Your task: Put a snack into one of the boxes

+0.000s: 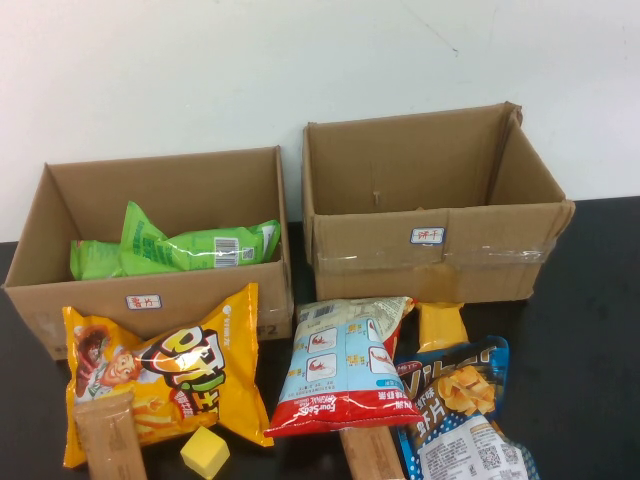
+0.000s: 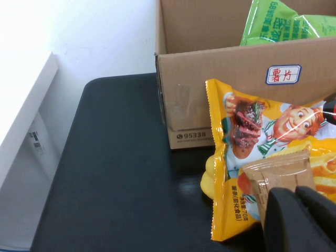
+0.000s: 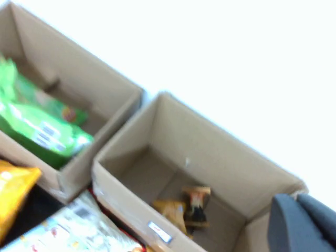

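Two snacks lie inside the left box (image 1: 150, 310), long axes across it.
Left end effector (image 2: 302, 218) sits nearer, right end effector (image 3: 304, 223) hangs high in front of the taped box (image 1: 440, 270); neither grip is readable.

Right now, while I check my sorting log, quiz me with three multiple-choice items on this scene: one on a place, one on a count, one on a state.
1. Where are the bright-green chip bags?
A) in the untaped box
B) in the other box
C) on the table

2. How many cardboard boxes are there?
A) one
B) two
C) three

3. The taped box is:
A) closed
B) open, with a small yellow packet inside
C) tipped over

Answers:
1. A, because the bags lie behind that box's front wall.
2. B, because two boxes stand side by side.
3. B, because the right wrist view looks straight into it.

The left end effector is beside the yellow cartoon bag. The right end effector is high in front of the taped box.
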Robot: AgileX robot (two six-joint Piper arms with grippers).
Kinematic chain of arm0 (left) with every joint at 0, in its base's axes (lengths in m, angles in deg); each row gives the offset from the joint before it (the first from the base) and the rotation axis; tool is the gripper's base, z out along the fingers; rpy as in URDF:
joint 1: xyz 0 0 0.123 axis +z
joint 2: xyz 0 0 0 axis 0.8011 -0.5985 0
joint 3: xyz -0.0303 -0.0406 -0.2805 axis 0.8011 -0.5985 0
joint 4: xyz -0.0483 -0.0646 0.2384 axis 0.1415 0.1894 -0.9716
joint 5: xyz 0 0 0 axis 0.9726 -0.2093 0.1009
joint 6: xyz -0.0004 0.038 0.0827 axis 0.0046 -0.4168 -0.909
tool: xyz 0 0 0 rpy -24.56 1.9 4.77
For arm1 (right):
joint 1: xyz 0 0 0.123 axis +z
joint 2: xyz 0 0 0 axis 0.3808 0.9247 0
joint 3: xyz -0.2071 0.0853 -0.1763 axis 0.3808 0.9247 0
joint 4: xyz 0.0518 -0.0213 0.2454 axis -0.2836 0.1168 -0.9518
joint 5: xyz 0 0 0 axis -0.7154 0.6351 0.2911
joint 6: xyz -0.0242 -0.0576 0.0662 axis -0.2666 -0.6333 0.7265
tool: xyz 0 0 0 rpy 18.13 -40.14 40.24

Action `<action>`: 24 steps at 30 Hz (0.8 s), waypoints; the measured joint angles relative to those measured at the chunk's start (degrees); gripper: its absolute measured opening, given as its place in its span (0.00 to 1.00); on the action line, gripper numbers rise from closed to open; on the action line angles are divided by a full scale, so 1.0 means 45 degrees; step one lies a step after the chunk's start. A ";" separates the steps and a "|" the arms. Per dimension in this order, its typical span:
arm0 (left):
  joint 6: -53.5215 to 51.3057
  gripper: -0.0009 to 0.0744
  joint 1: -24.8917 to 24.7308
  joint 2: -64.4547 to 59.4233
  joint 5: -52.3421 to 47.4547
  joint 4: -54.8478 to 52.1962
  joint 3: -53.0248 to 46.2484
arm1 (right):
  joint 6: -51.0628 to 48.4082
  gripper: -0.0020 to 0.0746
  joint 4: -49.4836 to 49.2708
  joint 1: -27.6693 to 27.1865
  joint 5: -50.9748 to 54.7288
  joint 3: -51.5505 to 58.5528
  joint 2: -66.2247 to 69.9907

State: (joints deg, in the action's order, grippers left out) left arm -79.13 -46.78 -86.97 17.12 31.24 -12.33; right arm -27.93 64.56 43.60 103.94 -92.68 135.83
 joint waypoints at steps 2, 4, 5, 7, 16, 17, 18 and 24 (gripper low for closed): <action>0.0000 0.01 0.0000 0.0000 0.0000 0.0000 0.0000 | -0.0110 0.03 -0.0202 0.0000 -0.0309 0.0981 -0.1252; 0.0000 0.01 0.0000 0.0000 0.0000 0.0000 0.0000 | -0.0357 0.03 -0.0419 0.0000 -0.0954 0.2471 -0.2694; 0.0000 0.01 0.0000 0.0000 0.0000 0.0000 0.0000 | -0.0514 0.03 -0.0511 0.0000 -0.1363 0.3163 -0.3277; 0.0000 0.01 0.0000 0.0000 0.0000 0.0000 0.0000 | -0.0903 0.03 -0.0661 0.0000 -0.2203 0.5013 -0.4712; 0.0000 0.01 0.0000 0.0000 0.0000 0.0000 0.0000 | -0.1312 0.03 0.0177 0.0000 -0.3198 1.2039 -1.0480; 0.0000 0.01 0.0000 0.0000 0.0000 0.0000 0.0000 | -0.1190 0.03 0.0206 0.0000 -0.3198 1.2547 -1.0971; 0.0000 0.01 0.0000 0.0000 0.0000 0.0000 0.0000 | -0.1120 0.03 0.0202 0.0000 -0.3260 1.3154 -1.1566; 0.0000 0.01 0.0000 0.0000 0.0000 0.0000 0.0000 | -0.1674 0.03 -0.0384 0.0000 -0.5062 1.6738 -1.4377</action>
State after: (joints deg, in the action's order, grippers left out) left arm -79.13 -46.78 -86.97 17.12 31.24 -12.33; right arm -35.46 62.83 43.60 81.16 -17.35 71.14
